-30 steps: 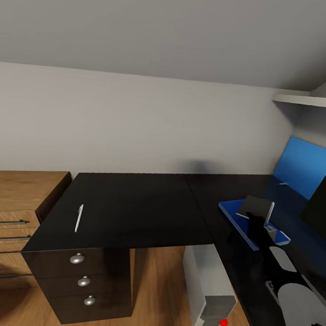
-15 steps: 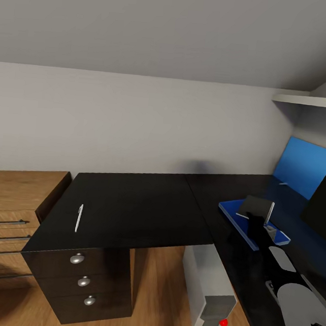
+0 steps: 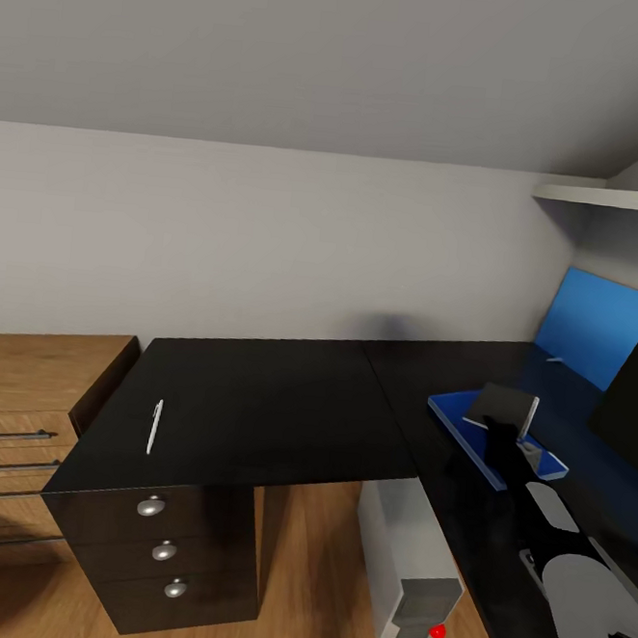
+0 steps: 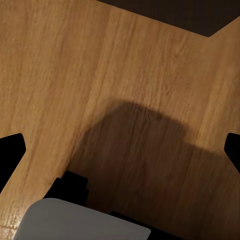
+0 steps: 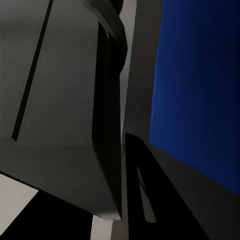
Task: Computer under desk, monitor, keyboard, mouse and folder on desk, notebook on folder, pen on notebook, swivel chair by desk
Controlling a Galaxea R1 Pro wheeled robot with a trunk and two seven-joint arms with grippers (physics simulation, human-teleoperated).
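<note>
The black desk fills the middle of the head view. On its left part lies the white pen. The blue folder lies flat on the desk's right wing. My right gripper is shut on the dark grey notebook, holding it tilted just above the folder. In the right wrist view the notebook is close up, with the folder beyond it. The grey computer stands on the floor under the desk. The black monitor is at the right edge. My left gripper hangs open over the wood floor. The swivel chair, keyboard and mouse are out of view.
A black drawer unit with silver knobs stands under the desk's left end. A low wooden unit is left of it. A blue panel leans at the back wall under a white shelf. The sloped ceiling hangs low.
The notebook in my right gripper has edged very slightly to the right; everything else is as before.
</note>
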